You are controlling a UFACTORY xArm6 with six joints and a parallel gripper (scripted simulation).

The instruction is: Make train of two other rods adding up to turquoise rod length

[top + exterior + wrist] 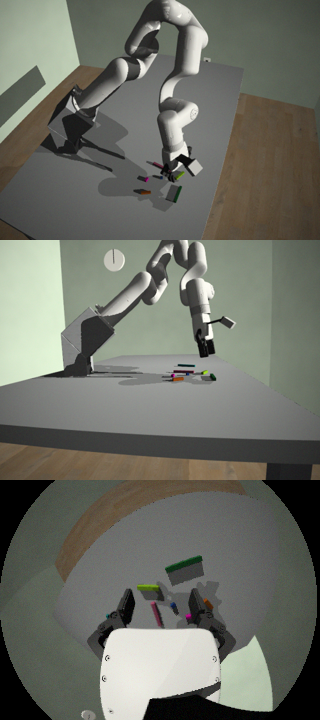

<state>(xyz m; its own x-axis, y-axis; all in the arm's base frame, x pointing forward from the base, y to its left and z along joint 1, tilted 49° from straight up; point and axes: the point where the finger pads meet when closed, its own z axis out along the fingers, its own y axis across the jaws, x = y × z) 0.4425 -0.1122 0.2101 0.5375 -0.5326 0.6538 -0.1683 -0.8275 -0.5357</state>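
My gripper (169, 175) (207, 355) (161, 595) is open and empty, high above the rods. The turquoise rod (186, 365) (108, 616) lies at the back; the arm hides it in the top view. The pink rod (157, 165) (183, 371) (156, 614) lies in front of it, partly behind the gripper in the top view. The small blue rod (161, 177) (187, 374) (173, 605) lies near pink. The magenta rod (146, 179) (172, 375) (188, 616) is left of blue. The green rod (178, 194) (212, 376) (184, 564) lies at the front right. All lie flat and apart.
The lime rod (179, 175) (204, 372) (148, 587) lies between pink and green, off to the right of blue. The orange rod (146, 192) (178, 379) (208, 604) lies in front of magenta. The table (124, 219) (129, 407) has its right edge beyond green and lime.
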